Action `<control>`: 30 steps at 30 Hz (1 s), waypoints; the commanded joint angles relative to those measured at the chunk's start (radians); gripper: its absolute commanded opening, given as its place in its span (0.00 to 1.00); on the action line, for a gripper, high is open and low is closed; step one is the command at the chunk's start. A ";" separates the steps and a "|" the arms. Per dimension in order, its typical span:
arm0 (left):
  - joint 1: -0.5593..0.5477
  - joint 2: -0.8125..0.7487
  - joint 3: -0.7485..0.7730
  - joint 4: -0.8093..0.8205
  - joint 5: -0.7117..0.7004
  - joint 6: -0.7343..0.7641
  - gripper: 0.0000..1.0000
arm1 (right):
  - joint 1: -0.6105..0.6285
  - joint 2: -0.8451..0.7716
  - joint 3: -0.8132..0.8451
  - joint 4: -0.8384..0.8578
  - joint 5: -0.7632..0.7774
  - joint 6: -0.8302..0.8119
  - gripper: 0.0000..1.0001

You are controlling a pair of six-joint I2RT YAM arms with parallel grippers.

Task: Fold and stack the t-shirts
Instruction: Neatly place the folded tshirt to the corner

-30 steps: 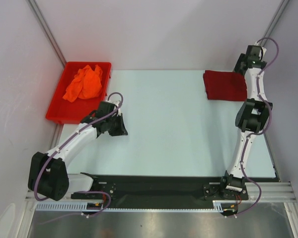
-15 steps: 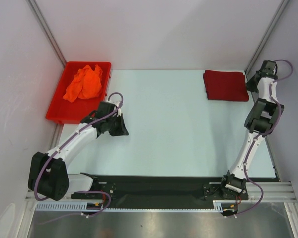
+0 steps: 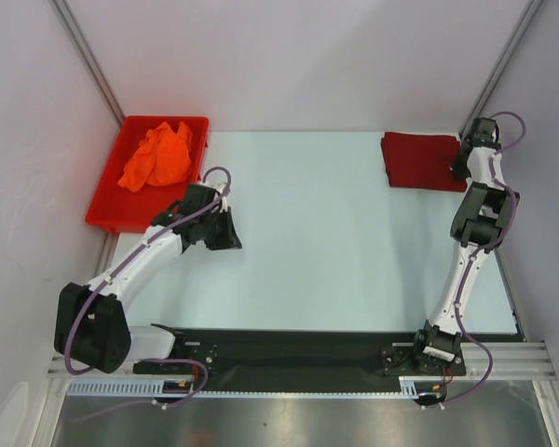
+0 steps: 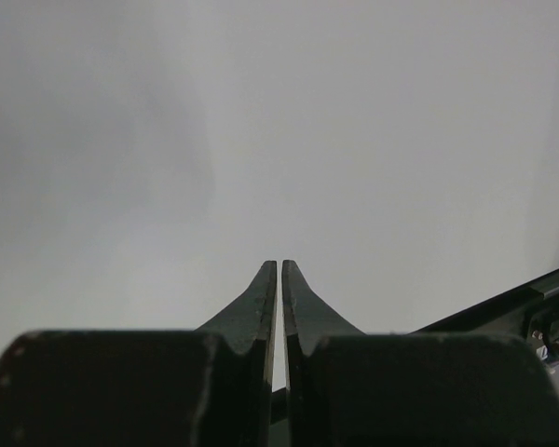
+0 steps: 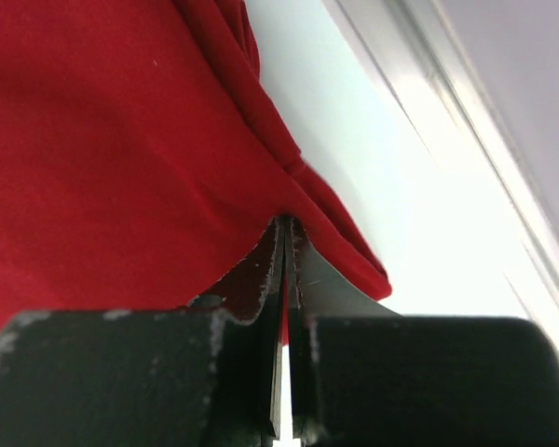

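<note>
The maroon t-shirt [image 3: 419,160] is seen folded into a flat rectangle at the far right corner of the worktop [image 3: 335,242]. The orange t-shirt [image 3: 158,156] is seen crumpled in a loose heap inside the red bin [image 3: 107,200], which is placed at the far left corner, partly off the worktop's left edge. The two shirts are kept well apart.

The right tool [image 5: 285,222] is held at the right edge of the maroon t-shirt, its jaws pressed together to a hairline slit. Its tips are set against a rolled fold of the cloth, and red is seen through the slit. Whether any cloth is pinched there cannot be told.

The left tool [image 3: 229,242] is held over the left part of the worktop, just beside the near right corner of the red bin and apart from both shirts. Its jaws are drawn narrow, with only a thin gap between them, and nothing is held in them. Only bare pale surface is shown ahead of it in the left wrist view.
</note>
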 commanded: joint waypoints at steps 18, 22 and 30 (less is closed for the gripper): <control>-0.006 -0.008 0.057 -0.017 -0.007 -0.008 0.09 | 0.105 -0.075 0.043 0.016 0.235 -0.104 0.00; -0.004 -0.019 0.060 -0.013 -0.005 -0.017 0.09 | 0.142 -0.133 0.046 -0.015 0.157 -0.065 0.01; -0.007 -0.026 0.078 -0.024 -0.002 -0.029 0.09 | 0.191 -0.179 -0.092 0.026 -0.173 0.061 0.00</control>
